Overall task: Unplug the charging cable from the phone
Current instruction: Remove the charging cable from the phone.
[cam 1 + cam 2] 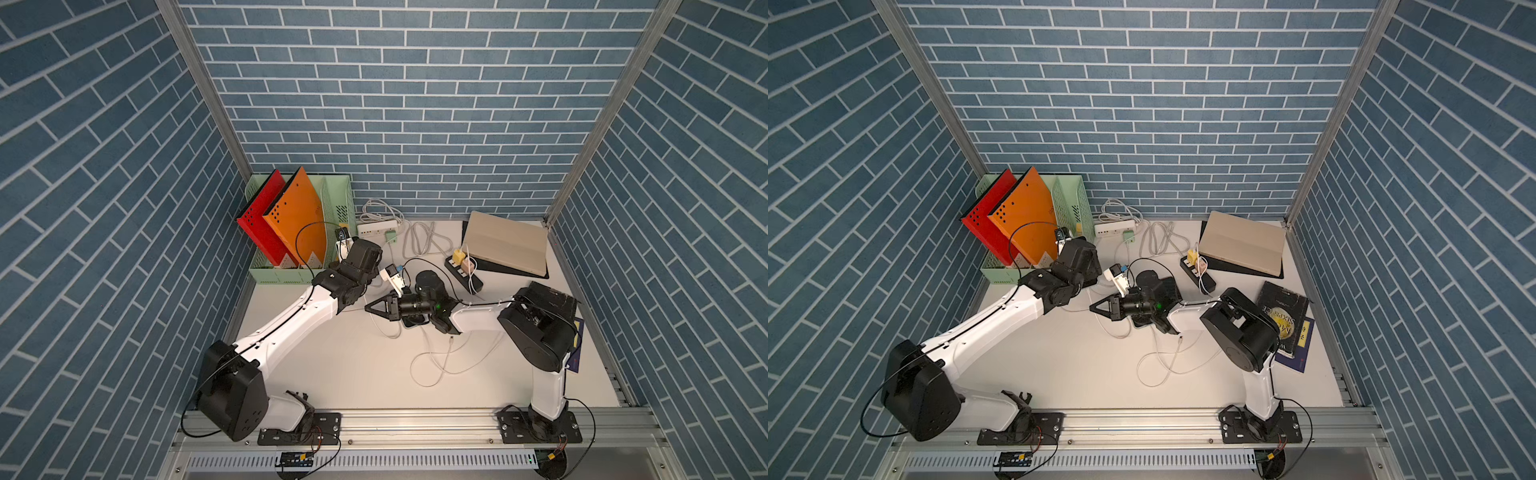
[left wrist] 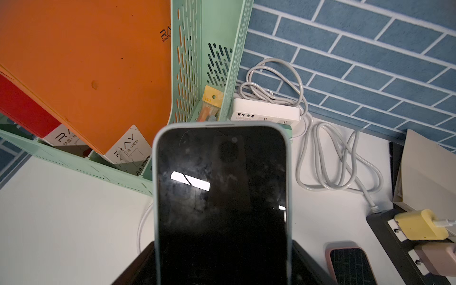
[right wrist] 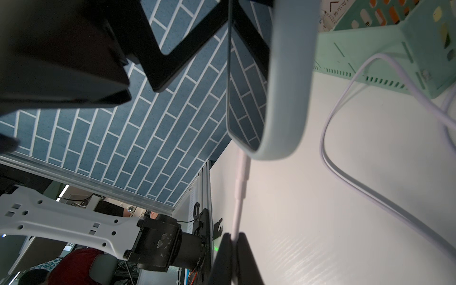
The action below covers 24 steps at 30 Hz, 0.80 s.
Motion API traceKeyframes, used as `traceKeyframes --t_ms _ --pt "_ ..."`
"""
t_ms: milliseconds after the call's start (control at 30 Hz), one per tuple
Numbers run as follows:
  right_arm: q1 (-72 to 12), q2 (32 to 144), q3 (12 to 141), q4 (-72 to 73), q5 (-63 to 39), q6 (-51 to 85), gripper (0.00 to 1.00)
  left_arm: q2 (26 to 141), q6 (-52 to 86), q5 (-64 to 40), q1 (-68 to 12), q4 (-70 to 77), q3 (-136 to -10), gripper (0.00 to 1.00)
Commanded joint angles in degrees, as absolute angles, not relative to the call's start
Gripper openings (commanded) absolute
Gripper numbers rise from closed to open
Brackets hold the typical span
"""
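Phone is clamped by left gripper; at lower centre, cable is pinched by right gripper below the plug, so slippage is risked.

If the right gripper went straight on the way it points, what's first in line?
Probably the plug, seated in the phone. The right gripper is shut on the cable and points along it toward the plug; depth is unclear.
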State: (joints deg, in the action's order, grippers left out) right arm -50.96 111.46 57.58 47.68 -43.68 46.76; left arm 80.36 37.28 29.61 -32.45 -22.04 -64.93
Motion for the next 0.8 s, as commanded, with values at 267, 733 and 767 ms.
traceKeyframes --t_ms 267,733,767 --pt "-52.14 109.08 56.08 50.22 -43.78 45.46 0.00 77.55 36.71 32.30 -31.53 -21.26 -66.18 0.09" --pt "-52.30 108.43 57.54 45.56 -42.50 43.25 0.40 76.44 36.21 31.99 -30.45 -21.70 -66.02 0.09" --pt "-52.17 108.19 57.69 44.96 -42.18 42.98 0.49 76.24 36.23 31.99 -30.42 -21.75 -65.94 0.09"
